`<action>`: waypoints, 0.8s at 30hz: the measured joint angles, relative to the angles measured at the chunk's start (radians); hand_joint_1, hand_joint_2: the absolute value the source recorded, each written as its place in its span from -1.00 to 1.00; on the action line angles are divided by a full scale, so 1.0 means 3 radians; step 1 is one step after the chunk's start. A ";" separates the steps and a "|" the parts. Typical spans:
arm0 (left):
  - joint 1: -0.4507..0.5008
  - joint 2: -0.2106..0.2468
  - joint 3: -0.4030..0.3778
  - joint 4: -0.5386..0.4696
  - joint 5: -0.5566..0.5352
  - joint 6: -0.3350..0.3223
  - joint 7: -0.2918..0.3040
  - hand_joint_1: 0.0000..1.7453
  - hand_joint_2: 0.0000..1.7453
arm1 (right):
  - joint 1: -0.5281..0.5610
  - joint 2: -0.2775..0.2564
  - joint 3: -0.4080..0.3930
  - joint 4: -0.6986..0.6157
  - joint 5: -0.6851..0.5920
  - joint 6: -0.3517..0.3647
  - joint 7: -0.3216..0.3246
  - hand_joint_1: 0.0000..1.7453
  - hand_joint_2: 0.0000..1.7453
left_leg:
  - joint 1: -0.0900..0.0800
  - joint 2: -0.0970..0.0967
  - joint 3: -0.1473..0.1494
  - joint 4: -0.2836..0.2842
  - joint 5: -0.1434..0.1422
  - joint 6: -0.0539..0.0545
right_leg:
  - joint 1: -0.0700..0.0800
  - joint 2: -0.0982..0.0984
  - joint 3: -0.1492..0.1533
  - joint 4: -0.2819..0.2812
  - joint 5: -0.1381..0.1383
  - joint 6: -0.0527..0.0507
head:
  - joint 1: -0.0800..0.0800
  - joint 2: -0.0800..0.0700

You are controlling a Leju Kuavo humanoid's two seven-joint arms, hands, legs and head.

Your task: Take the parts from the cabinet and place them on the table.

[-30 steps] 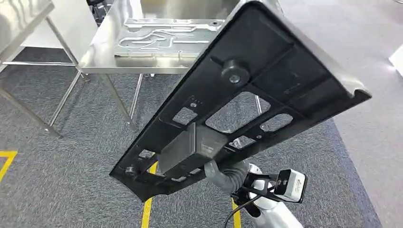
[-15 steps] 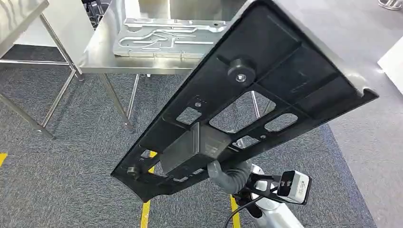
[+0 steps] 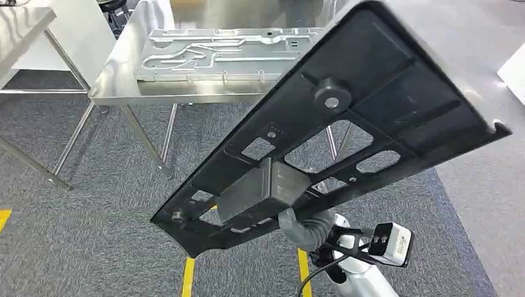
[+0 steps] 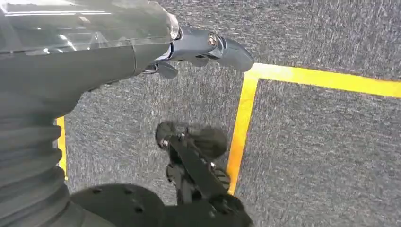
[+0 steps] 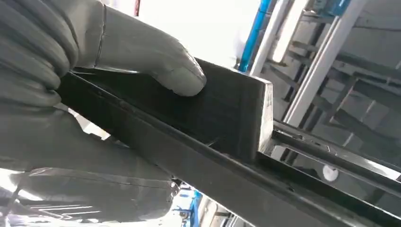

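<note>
The right hand (image 3: 296, 224) grips a large black panel (image 3: 347, 117) by a grey block (image 3: 263, 190) on its underside; in the right wrist view the thumb (image 5: 156, 54) presses flat on that block (image 5: 227, 113), with the panel's dark edge (image 5: 198, 163) running beneath it. The panel is held in the air, tilted, its far end raised above the near corner of a steel table (image 3: 117, 83). A silver stamped part (image 3: 216, 54) lies flat on that table. Below is grey carpet (image 3: 93, 235) with yellow lines (image 3: 188, 276). The left hand (image 4: 208, 47) hangs over the carpet (image 4: 321, 151) beside a yellow line (image 4: 246, 118), holding nothing, its dark fingers loosely extended.
</note>
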 joint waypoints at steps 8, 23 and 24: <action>0.0006 0.0011 -0.0001 0.0000 0.0000 0.0004 -0.0013 -1.00 1.00 | 0.0035 0.0000 -0.0043 -0.0038 0.0011 0.0009 0.0000 1.00 1.00 | -0.0027 -0.0019 0.0414 -0.1008 0.0445 0.0139 | 0.0019 0.0030 0.0092 0.0038 -0.0081 0.0109 | 0.0000 0.0000; -0.0002 0.0011 0.0000 0.0000 0.0016 0.0003 -0.0031 -1.00 1.00 | 0.0035 0.0009 -0.0067 -0.0077 -0.0008 0.0001 0.0000 1.00 1.00 | -0.0020 -0.0006 0.0763 -0.1027 0.0214 0.0042 | -0.0009 -0.0026 -0.0210 0.0063 0.0119 0.0058 | 0.0001 0.0000; -0.0007 0.0018 0.0000 0.0000 0.0018 0.0005 -0.0031 -1.00 1.00 | 0.0037 0.0013 -0.0067 -0.0088 -0.0008 0.0001 0.0000 1.00 1.00 | -0.0014 -0.0002 0.0729 -0.0964 0.0201 0.0032 | -0.0026 -0.0020 -0.0156 0.0037 0.0116 0.0040 | 0.0001 0.0000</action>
